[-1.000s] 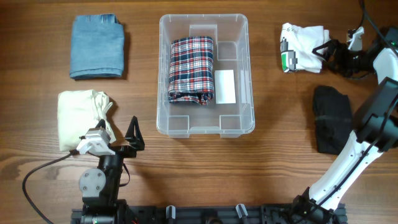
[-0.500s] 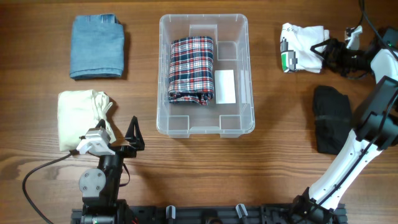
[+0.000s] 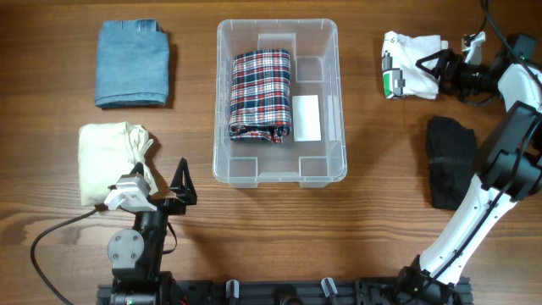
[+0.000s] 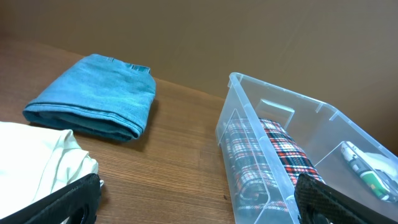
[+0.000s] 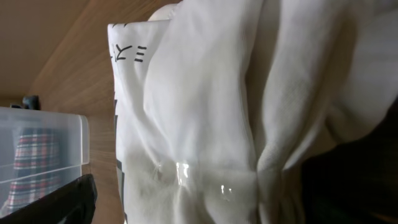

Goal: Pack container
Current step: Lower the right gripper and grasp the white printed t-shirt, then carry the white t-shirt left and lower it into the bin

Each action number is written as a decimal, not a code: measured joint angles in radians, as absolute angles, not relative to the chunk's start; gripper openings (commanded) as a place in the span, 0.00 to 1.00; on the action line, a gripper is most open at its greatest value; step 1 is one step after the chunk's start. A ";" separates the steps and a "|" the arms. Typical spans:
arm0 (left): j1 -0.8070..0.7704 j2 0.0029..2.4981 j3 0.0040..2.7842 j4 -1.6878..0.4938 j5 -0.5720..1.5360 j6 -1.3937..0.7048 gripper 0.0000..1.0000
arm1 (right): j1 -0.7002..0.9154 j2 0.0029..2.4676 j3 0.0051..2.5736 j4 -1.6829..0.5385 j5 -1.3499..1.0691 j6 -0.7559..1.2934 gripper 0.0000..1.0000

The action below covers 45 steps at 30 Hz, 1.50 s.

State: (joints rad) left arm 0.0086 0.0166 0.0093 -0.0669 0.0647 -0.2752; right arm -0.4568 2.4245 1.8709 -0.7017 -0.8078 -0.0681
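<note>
Wooden table [image 3: 51, 212]: one container [image 3: 222, 102], five garments [image 3: 131, 63]

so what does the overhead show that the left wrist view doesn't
Only overhead: the black garment, and the right gripper, open at the white garment. Only left wrist: the brown wall behind the table. Both: the container with the plaid cloth inside, the blue cloth, the cream cloth.

It looked like a robot test bench in a lab — a wood-grain table [image 3: 381, 212] filled the frame, and the left arm [image 3: 135, 246] and the right arm [image 3: 474, 216] stood on a black rail [image 3: 279, 292] along the bottom edge — bare brown wall [image 4: 186, 37] behind.
</note>
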 measured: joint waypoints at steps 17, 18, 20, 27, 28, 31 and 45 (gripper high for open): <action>0.009 0.017 0.009 -0.067 0.065 -0.275 1.00 | -0.453 2.468 1.869 -0.671 -0.819 0.002 0.20; 0.009 0.017 0.009 -0.067 0.065 -0.275 1.00 | -0.454 2.473 1.868 -0.666 -0.834 0.012 0.17; 0.009 0.017 0.009 -0.067 0.065 -0.275 1.00 | -0.458 2.482 1.867 -0.653 -0.878 0.033 0.13; 0.009 0.017 0.009 -0.067 0.065 -0.275 1.00 | -0.494 2.507 1.851 -0.590 -1.080 0.128 0.06; 0.009 0.017 0.009 -0.067 0.065 -0.275 1.00 | -0.498 2.507 1.851 -0.575 -1.116 0.142 0.05; 0.009 0.017 0.009 -0.067 0.065 -0.275 1.00 | -0.507 2.507 1.850 -0.537 -1.215 0.189 0.05; 0.009 0.017 0.009 -0.067 0.065 -0.275 1.00 | -0.492 2.167 1.834 -0.591 -1.321 0.292 0.05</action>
State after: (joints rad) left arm 0.0086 0.0166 0.0093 -0.0669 0.0647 -0.2752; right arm -0.4915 2.1674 1.8339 -0.5911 -1.3209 0.2924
